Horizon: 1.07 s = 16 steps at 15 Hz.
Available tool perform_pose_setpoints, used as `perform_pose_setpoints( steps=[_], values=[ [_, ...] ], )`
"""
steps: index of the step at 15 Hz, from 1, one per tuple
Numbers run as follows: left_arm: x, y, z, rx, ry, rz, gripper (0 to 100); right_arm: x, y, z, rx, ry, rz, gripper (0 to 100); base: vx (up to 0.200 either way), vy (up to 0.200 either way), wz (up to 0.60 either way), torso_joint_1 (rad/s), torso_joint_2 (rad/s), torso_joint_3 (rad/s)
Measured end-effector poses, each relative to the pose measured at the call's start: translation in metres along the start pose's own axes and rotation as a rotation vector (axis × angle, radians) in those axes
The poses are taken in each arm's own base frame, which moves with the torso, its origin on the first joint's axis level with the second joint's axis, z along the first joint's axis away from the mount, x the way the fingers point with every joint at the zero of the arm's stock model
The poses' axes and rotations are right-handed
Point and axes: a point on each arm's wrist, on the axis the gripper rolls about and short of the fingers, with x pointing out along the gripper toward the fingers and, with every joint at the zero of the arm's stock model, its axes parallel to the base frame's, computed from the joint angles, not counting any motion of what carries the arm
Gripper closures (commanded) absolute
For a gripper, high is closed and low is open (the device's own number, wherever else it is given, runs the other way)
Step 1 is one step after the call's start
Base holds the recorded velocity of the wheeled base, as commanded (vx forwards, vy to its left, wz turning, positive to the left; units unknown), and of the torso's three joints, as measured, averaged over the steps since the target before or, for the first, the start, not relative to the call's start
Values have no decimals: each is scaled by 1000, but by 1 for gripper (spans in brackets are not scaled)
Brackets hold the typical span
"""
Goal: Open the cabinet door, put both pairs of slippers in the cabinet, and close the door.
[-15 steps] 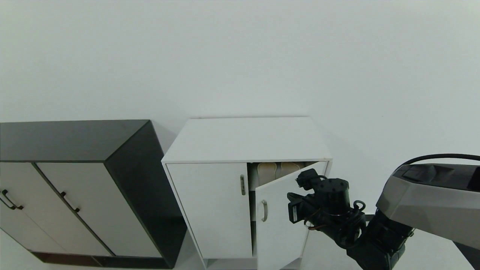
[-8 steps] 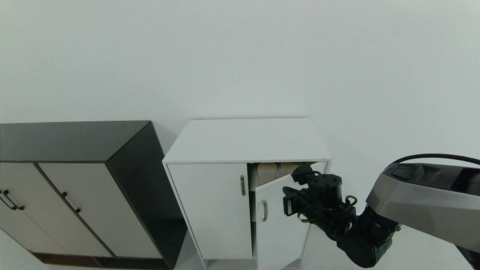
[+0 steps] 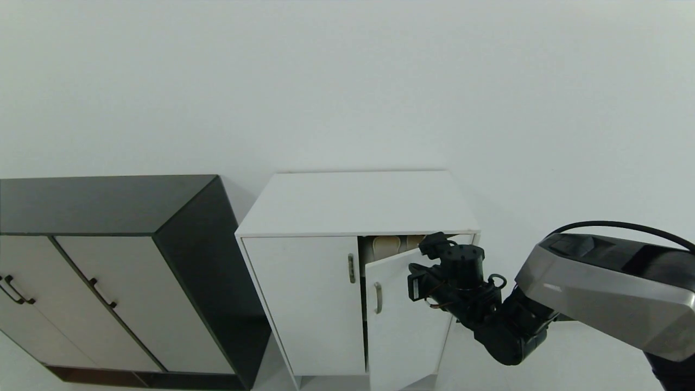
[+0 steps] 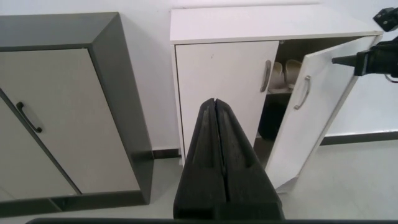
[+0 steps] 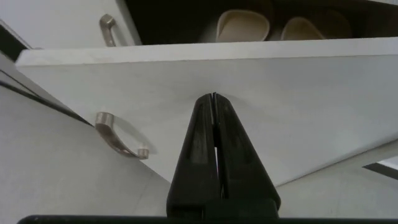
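The white cabinet point(image 3: 355, 203) stands against the wall, its left door shut and its right door point(image 3: 404, 326) ajar by a narrow angle. Beige slippers point(image 3: 386, 243) lie on the upper shelf inside, visible over the door's top edge; the right wrist view shows two slippers point(image 5: 242, 25) above that edge. My right gripper point(image 5: 214, 98) is shut, its tip pressed on the door's outer face near the top, right of the handle point(image 3: 378, 297). My left gripper point(image 4: 215, 102) is shut and holds nothing, hanging well back from the cabinet point(image 4: 261, 25).
A black cabinet with pale doors point(image 3: 108, 203) stands close to the white cabinet's left side. A plain wall runs behind both. Open floor point(image 4: 348, 180) lies in front of the white cabinet and to its right.
My right arm has pushed forward and left against the right door, which has swung toward the cabinet. The gap is narrower and less of the slippers shows.
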Motion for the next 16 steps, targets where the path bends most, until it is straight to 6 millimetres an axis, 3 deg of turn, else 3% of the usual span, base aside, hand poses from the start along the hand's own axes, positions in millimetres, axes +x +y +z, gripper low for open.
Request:
perform_pose_setpoints(
  steps=[8, 16],
  values=[
    [0, 0, 0, -2, 0, 1, 100, 22, -12, -4, 7, 19, -34, 100, 0, 0, 0, 0, 0, 0],
    [0, 0, 0, -3, -1, 1, 100, 40, -28, 5, 18, 11, -73, 100, 0, 0, 0, 0, 0, 0]
  ],
)
